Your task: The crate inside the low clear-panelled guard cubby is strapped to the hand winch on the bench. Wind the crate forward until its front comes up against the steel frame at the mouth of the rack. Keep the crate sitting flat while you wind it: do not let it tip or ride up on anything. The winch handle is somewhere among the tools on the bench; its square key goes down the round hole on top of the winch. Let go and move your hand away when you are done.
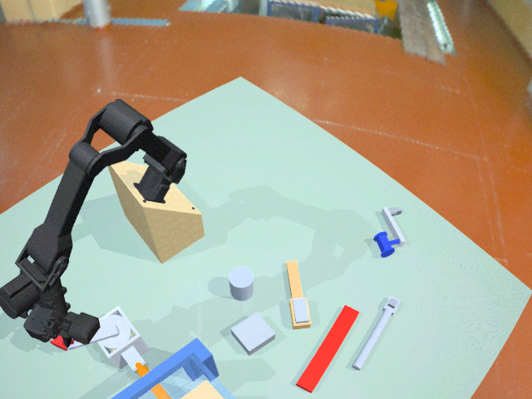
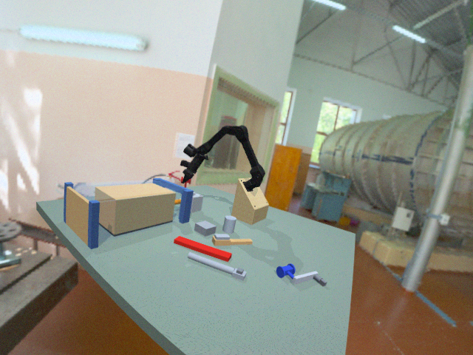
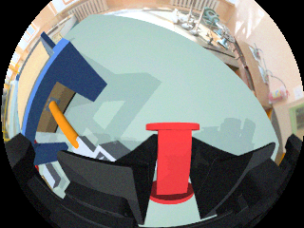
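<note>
One end effector [image 1: 64, 339] [image 2: 185, 180] [image 3: 169, 139]: clamped on red grip | crate [image 1: 205, 391] [image 2: 137, 206]: tan, boxy, flat

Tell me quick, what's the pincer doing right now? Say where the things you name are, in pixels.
Pincer [image 1: 64, 337] [image 2: 185, 180] [image 3: 169, 139]: closed on the red grip [image 1: 60, 342] [image 3: 174, 159] of the winch handle [image 1: 96, 337].

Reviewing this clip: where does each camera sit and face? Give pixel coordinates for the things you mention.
Top: high above the bench, looking steeply down; nearly the whole arm [image 1: 64, 206] [image 2: 229, 132] shows.
Exterior: off the bench's side, looking across it at the crate [image 2: 141, 206]; whole arm shows.
Wrist: on the arm, looking past its black fingers at the red grip [image 3: 174, 161].
Top and exterior share the blue hammer-like tool [image 1: 383, 243] [image 2: 285, 271].
</note>
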### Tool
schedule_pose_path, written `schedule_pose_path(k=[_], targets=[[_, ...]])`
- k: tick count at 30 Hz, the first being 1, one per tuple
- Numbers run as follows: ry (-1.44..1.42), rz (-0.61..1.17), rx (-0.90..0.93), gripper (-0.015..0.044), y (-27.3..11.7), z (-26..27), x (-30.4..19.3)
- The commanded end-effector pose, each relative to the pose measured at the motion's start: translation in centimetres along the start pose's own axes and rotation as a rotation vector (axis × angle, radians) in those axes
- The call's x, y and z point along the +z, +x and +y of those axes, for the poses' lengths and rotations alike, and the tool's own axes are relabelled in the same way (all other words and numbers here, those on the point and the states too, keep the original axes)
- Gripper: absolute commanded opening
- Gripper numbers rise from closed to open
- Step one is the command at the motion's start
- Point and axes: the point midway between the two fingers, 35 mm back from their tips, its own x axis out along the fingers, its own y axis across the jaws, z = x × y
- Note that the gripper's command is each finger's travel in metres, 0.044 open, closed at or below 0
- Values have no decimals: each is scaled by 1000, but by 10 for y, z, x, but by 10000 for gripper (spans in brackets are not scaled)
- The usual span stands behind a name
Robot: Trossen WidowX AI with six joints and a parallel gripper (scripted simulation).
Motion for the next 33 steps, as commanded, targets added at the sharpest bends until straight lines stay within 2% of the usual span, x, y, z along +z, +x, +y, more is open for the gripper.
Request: schedule_pose_path(k=[1,33], targets=[[-34,-12,31,0,6,20,13],[-35,-12,36,0,14,65,30]])
